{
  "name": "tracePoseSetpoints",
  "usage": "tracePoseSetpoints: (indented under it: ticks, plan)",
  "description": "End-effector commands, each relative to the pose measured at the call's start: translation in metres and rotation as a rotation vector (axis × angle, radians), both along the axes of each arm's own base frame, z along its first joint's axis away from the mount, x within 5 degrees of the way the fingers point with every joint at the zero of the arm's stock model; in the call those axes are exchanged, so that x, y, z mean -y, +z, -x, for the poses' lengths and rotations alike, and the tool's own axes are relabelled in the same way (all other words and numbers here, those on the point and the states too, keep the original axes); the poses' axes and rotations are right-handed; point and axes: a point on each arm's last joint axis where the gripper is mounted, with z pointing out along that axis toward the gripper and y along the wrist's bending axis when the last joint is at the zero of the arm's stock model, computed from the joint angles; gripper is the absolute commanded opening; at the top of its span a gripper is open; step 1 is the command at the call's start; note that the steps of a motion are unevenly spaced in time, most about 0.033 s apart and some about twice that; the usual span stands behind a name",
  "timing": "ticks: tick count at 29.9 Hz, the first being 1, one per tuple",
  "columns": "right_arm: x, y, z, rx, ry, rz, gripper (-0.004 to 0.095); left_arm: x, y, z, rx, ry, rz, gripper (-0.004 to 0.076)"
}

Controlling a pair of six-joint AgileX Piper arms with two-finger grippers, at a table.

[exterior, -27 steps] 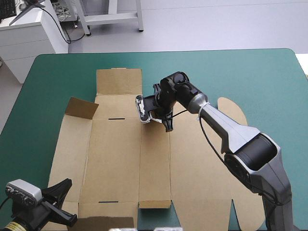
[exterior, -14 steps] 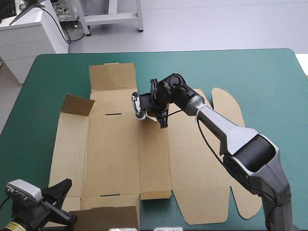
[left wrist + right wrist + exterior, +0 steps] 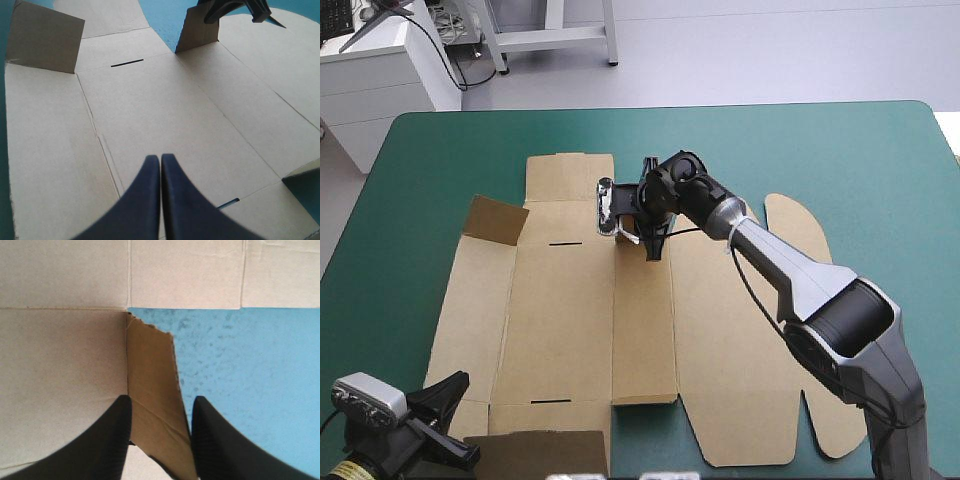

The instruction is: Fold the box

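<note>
The brown box point(image 3: 560, 310) lies as a cut sheet, mostly flat, on the teal-green cover. My right gripper point(image 3: 638, 222) reaches over its far edge, open around a small flap point(image 3: 152, 385) that stands up between its fingers point(image 3: 161, 440). That raised flap point(image 3: 197, 30) also shows in the left wrist view, with the right gripper point(image 3: 235, 10) above it. My left gripper point(image 3: 160, 160) is shut and empty. It hovers over the near left corner of the sheet point(image 3: 445, 420) and points across the box's middle panel point(image 3: 165, 110).
A corner flap point(image 3: 492, 220) stands tilted up at the far left, and another flap point(image 3: 535, 450) is raised at the near edge. Rounded lid tabs point(image 3: 790, 215) lie flat on the right. Bare teal-green cover point(image 3: 880, 180) shows to the right and beyond.
The right gripper dragged the sheet left and away, then back to the right. The small flap between its fingers now stands more upright. The left arm has not moved.
</note>
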Motion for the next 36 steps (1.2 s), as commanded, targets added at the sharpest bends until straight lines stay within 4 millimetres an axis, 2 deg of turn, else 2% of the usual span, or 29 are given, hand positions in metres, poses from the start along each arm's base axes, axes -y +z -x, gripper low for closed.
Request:
tracePoseSetpoints:
  ticks: [1,5,9,12,16,21,24,28,36]
  plan:
    - [0.013,0.049,0.003,0.124,-0.027,-0.082,0.0477,0.002,0.014,-0.003,0.064,-0.006,0.044,-0.0008]
    - [0.035,0.068,0.004,0.151,-0.087,-0.068,0.0447,0.002,0.014,-0.003,0.064,-0.006,0.044,-0.0008]
    - [0.073,0.094,0.001,0.152,-0.254,-0.144,0.0382,0.002,0.014,-0.003,0.064,-0.006,0.044,-0.0008]
    - [0.114,0.111,-0.002,0.135,-0.471,-0.198,0.0253,0.002,0.014,-0.003,0.064,-0.006,0.044,-0.0008]
    - [0.169,0.126,0.003,0.072,-0.691,-0.221,-0.0012,0.002,0.014,-0.003,0.064,-0.006,0.044,-0.0008]
    - [0.229,0.141,0.022,-0.096,-0.936,-0.394,-0.0017,0.002,0.014,-0.003,0.064,-0.006,0.044,-0.0008]
    - [0.253,0.154,0.044,-0.118,-1.02,-0.502,-0.0017,0.002,0.014,-0.003,0.062,-0.006,0.044,-0.0008]
    - [0.275,0.166,0.089,-0.09,-1.121,-0.552,-0.0017,0.002,0.013,-0.004,0.056,-0.006,0.041,-0.0008]
    - [0.279,0.14,0.176,-0.143,-1.23,-0.577,-0.0017,0.004,0.013,-0.008,0.026,-0.001,0.043,-0.0008]
